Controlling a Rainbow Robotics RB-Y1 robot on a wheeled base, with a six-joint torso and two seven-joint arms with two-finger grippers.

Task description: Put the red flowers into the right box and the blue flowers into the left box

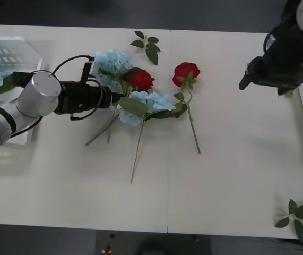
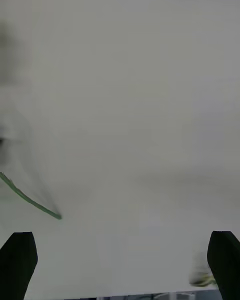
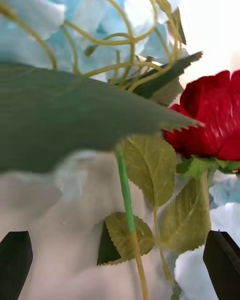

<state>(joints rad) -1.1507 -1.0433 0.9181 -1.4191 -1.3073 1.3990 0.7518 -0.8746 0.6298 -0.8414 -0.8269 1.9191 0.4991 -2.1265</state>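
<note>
Your left arm reaches in low from the left side, wrist tilted about halfway down, and the left gripper has its black fingers spread wide. Your right gripper hovers, fingers equally far apart.

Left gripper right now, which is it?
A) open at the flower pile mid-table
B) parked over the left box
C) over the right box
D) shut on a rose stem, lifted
A: the left gripper reaches into the pile beside a blue flower and a red flower, and the left wrist view shows its fingers spread at both corners, nothing gripped between them.
</note>
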